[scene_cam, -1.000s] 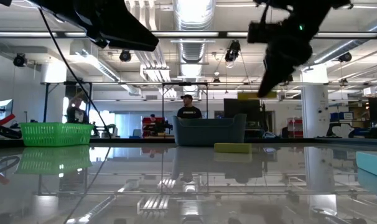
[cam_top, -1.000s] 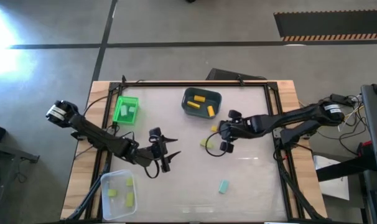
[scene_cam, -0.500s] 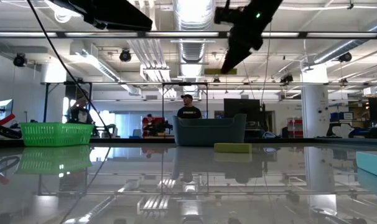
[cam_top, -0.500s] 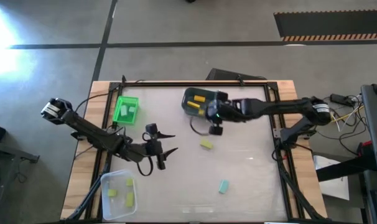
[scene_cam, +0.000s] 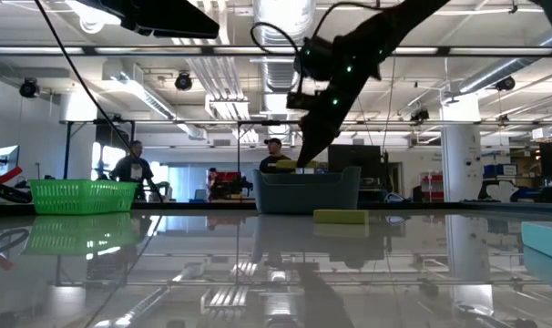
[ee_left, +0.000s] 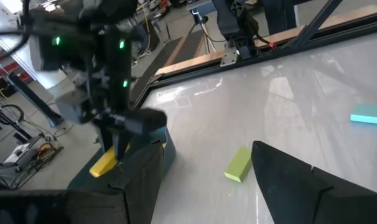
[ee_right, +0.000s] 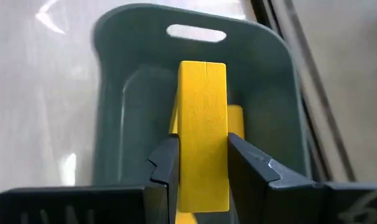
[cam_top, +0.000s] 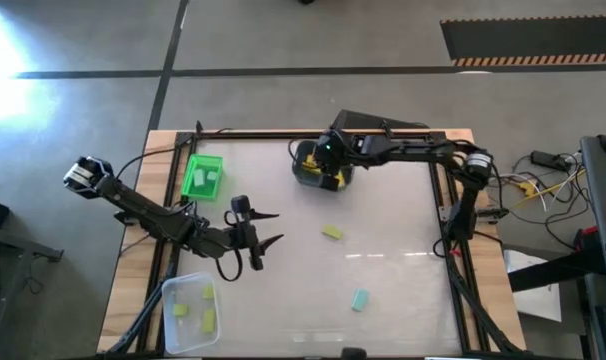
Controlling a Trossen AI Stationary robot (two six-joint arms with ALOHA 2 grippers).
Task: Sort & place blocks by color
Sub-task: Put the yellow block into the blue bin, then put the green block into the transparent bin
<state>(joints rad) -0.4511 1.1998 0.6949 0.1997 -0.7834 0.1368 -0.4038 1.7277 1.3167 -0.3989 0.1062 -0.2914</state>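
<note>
The right gripper (ee_right: 204, 163) clamps a yellow bar block (ee_right: 203, 134) directly above the grey-blue bin (ee_right: 120, 87), which already holds yellow blocks, so release sorts it by colour. The left gripper (cam_top: 266, 228) waits with jaws spread over the table's left-centre.

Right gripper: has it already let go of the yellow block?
No, the right gripper is shut on the yellow block above the grey bin.
</note>
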